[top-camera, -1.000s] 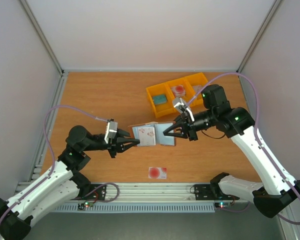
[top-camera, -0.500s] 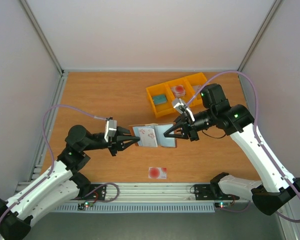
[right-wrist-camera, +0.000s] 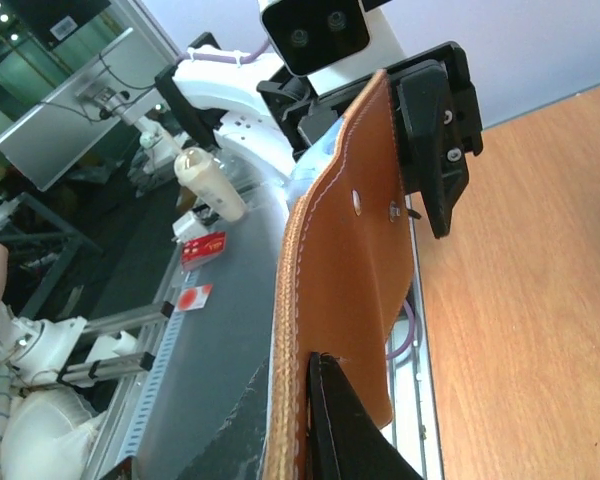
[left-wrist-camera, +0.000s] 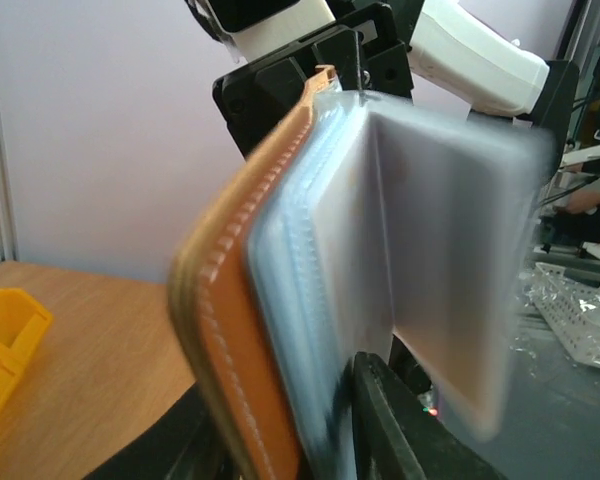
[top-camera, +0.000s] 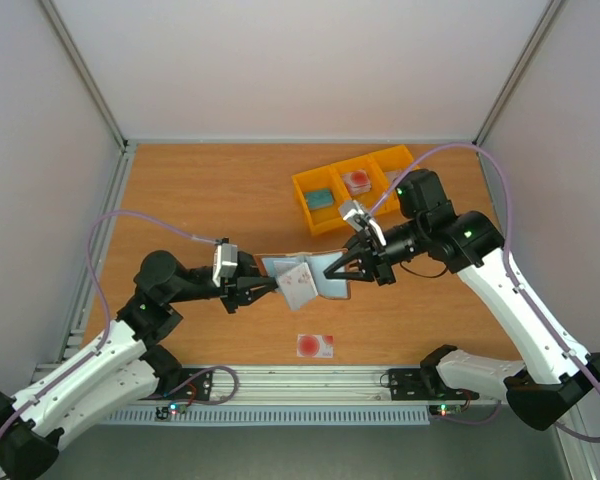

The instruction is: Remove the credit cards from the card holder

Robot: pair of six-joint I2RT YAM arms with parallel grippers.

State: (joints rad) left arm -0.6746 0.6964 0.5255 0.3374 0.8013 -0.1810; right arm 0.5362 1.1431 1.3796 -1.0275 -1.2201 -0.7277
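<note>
The brown leather card holder (top-camera: 325, 277) hangs open above the table between my two grippers. My left gripper (top-camera: 271, 287) is partly open around its left edge. In the left wrist view the brown cover (left-wrist-camera: 230, 330) and grey-blue sleeves sit between my fingers (left-wrist-camera: 380, 425). A pale card (top-camera: 298, 284) stands tilted out of the sleeves, and is blurred in the left wrist view (left-wrist-camera: 450, 270). My right gripper (top-camera: 350, 267) is shut on the right flap (right-wrist-camera: 355, 250). Another pale credit card with a red spot (top-camera: 314, 346) lies on the table near the front edge.
A yellow three-part bin (top-camera: 302, 192) holding small items stands at the back right, behind my right arm. The aluminium rail (top-camera: 310, 378) runs along the table's front edge. Grey walls close in the left, right and back sides.
The holder's left half has twisted and the pale card now sits tilted. My right gripper has shifted slightly toward the front. My right gripper has kept its hold, while my left has loosened.
</note>
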